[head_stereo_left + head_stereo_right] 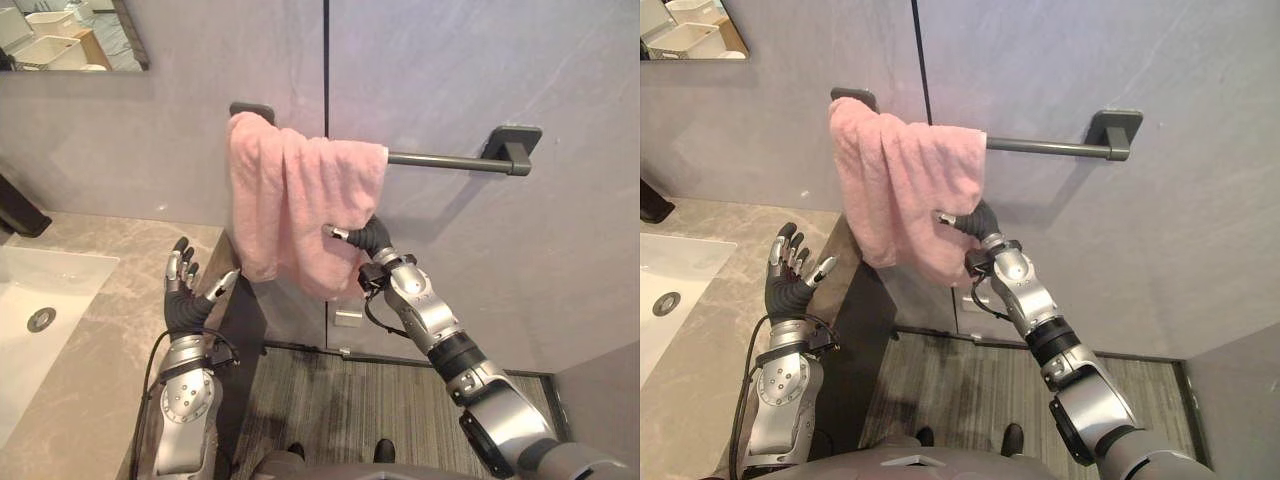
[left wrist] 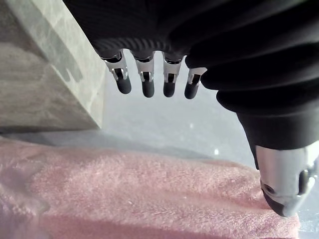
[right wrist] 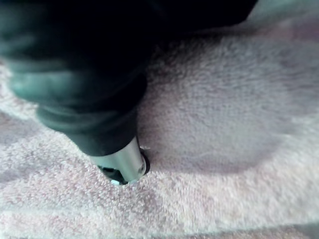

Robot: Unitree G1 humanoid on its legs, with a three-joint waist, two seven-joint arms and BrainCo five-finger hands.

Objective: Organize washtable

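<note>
— What's carrying things in front of you?
— A marble counter (image 1: 90, 375) at my 8 o'clock, with a white sink (image 1: 60, 275) sunk into it at 9.
— And on the wall?
— A dark bar (image 1: 450, 160) at 1 o'clock. A pink towel (image 1: 300, 200) hangs bunched over its 11 o'clock end.

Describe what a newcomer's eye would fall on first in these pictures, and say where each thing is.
The pink towel draws the eye first, hanging bunched over the left end of the dark towel bar on the grey wall. The right hand reaches up against the towel's lower part. The left hand is raised open above the marble counter's edge, right of the white sink.
</note>
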